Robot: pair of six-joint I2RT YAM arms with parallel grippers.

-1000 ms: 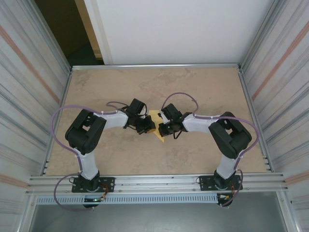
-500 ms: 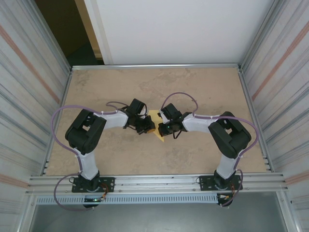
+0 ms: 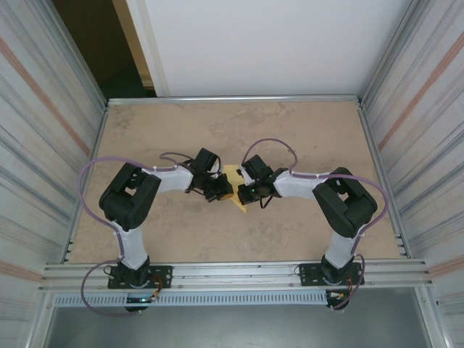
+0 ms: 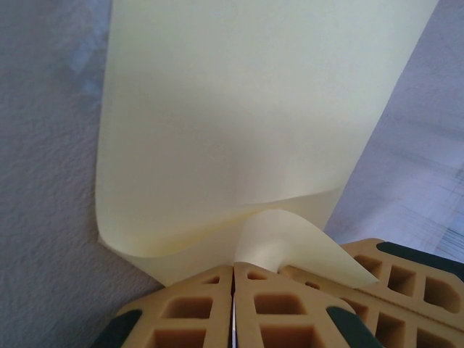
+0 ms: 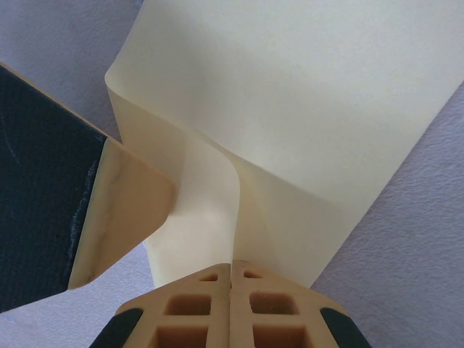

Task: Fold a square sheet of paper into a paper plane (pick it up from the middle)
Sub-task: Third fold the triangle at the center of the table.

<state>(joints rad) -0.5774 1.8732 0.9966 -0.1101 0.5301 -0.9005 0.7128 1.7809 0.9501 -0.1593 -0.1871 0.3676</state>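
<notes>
Curled, smooth pale-yellow square sheet of paper (image 4: 239, 123) in the clamp of left gripper (image 4: 233, 270) and right gripper (image 5: 231, 265).

We list the square sheet of paper (image 4: 239, 130): thin pale-yellow paper, smooth and matt, plain on both faces

Left gripper (image 4: 233, 270) and right gripper (image 5: 230, 267): fingers of tan moulded plastic, matt, cut with open cells, dark inserts at the outer corners

Table (image 3: 304, 130): beige mottled top, matt, finely grained as we see it in the wrist views

Rails (image 3: 239, 274) along the table's near edge: bare metal, dull sheen

Walls (image 3: 43, 109) at the table's side edges: striped cloth-like sheeting

Arm shells (image 3: 293, 187): white and black plastic, smooth

Cables (image 3: 90, 174): smooth purple sheath
</notes>
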